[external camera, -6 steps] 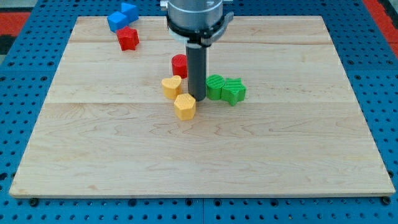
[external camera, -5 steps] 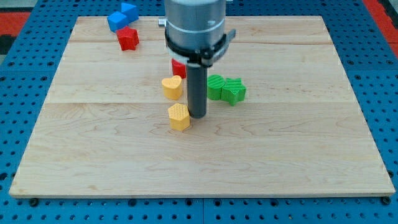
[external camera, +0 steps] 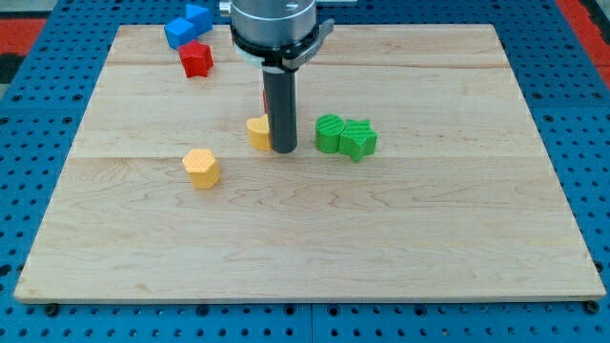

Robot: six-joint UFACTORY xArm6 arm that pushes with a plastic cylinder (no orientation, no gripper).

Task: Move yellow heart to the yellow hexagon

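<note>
The yellow heart [external camera: 257, 132] lies near the board's middle, partly hidden behind my rod. My tip [external camera: 283, 150] touches the board right at the heart's right side. The yellow hexagon [external camera: 201, 168] lies apart, to the lower left of the heart, a short gap away from it.
A red block [external camera: 266, 98] is mostly hidden behind the rod, just above the heart. Two green blocks [external camera: 345, 136] sit together right of the tip. A red block [external camera: 196, 59] and two blue blocks [external camera: 188, 24] lie at the board's top left.
The yellow hexagon has slid far to the left, away from the heart. My tip has moved up and left, from beside the hexagon to the heart's right side.
</note>
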